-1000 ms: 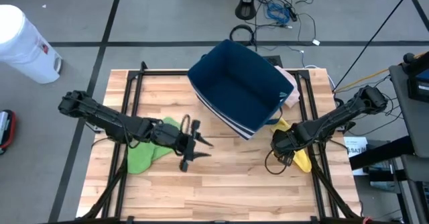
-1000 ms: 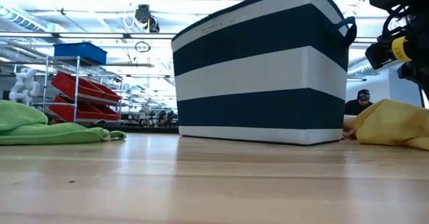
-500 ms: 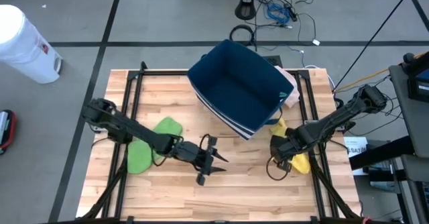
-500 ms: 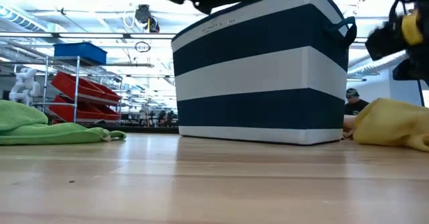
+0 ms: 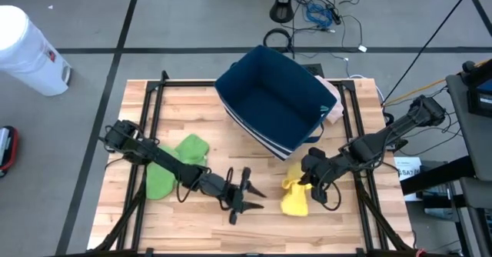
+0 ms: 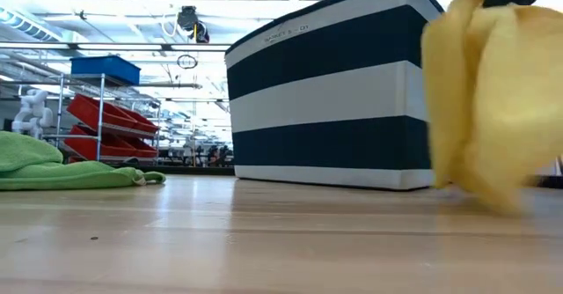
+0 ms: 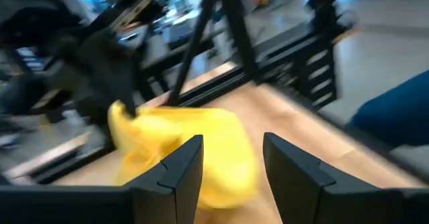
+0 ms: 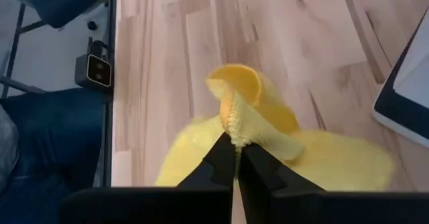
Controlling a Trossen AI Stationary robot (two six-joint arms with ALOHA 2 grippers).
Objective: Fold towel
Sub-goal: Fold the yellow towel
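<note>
A yellow towel (image 5: pixel 294 198) hangs bunched from my right gripper (image 5: pixel 305 181), right of the table's middle; my right gripper (image 8: pixel 234 158) is shut on it. In the low view the yellow towel (image 6: pixel 493 91) fills the right side. My left gripper (image 5: pixel 246 196) stands open to the towel's left, pointing at it, its fingers (image 7: pixel 179 174) apart with nothing between them. A green towel (image 5: pixel 173 165) lies crumpled flat on the table's left part, also seen as a green towel (image 6: pixel 53 166) in the low view. My right gripper pinches a bunched, hemmed edge (image 8: pixel 234 127) of the yellow towel between its two shut fingers, coming slanting down from the table's right side. The cloth hangs slack below the fingers. Whether its lower end (image 6: pixel 501 197) rests on the table I cannot tell.
A navy-and-white striped bin (image 5: pixel 277 99) stands at the far middle of the table, with pink cloth (image 5: pixel 332 97) behind its right corner. Black frame rails (image 5: pixel 154 118) run along the table's left and right edges. Bare wood (image 5: pixel 231 230) lies along the near edge.
My right gripper has shut on the yellow towel at the right edge, risen and carried it toward the table's middle, so the towel now hangs off the fingers. My left gripper, staying open, has gone down and toward the right and near edges, closer to the yellow towel.
</note>
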